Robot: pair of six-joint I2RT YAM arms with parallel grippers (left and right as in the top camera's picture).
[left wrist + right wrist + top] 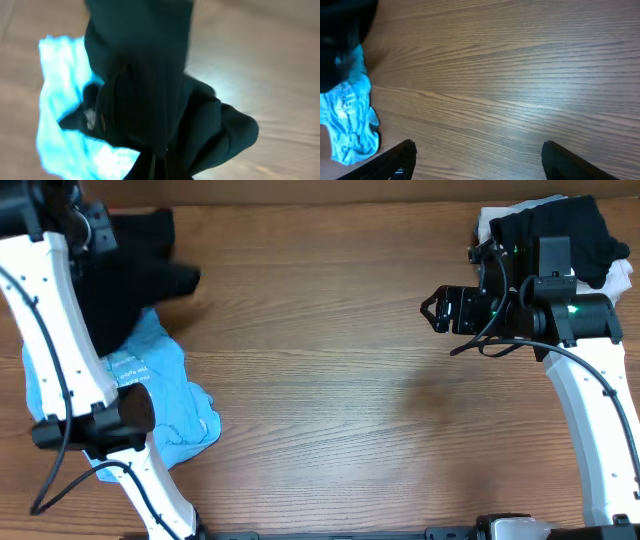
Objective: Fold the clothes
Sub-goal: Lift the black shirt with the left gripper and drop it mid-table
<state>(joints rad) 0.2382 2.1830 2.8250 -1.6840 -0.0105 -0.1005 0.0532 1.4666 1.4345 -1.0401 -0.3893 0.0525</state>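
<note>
**Overhead.**
- Light-blue T-shirt (155, 395): crumpled on the tabletop (330, 420); it serves as landmark.
- Black garment (125, 275): held up in the air above the T-shirt's far edge, partly under the left arm (55, 330).
- Right end effector (432, 310): well apart from the T-shirt across bare wood, pointing toward it.
- Stack of dark and white clothes (560, 225): farther still from the T-shirt, beyond the right arm.
- Containers: none in view, so no contents to list.

**Left wrist.**
- The picture is blurred.
- The black garment fills the middle of the frame, with the T-shirt just beside and beneath it.
- The cloth gathers to a point at the left end effector (156, 169), which I judge to be pinching the black garment.

**Right wrist.**
- The fingers are spread wide with nothing between them, over bare wood.
- The T-shirt lies ahead, near the edge of view.

**Risks.**
- The black garment is bunched and held at a single point. Lifted this way it likely hangs twisted rather than spread flat.
- A shallow pinch may slip.
- The right end effector is too far from the T-shirt to help yet.
</note>
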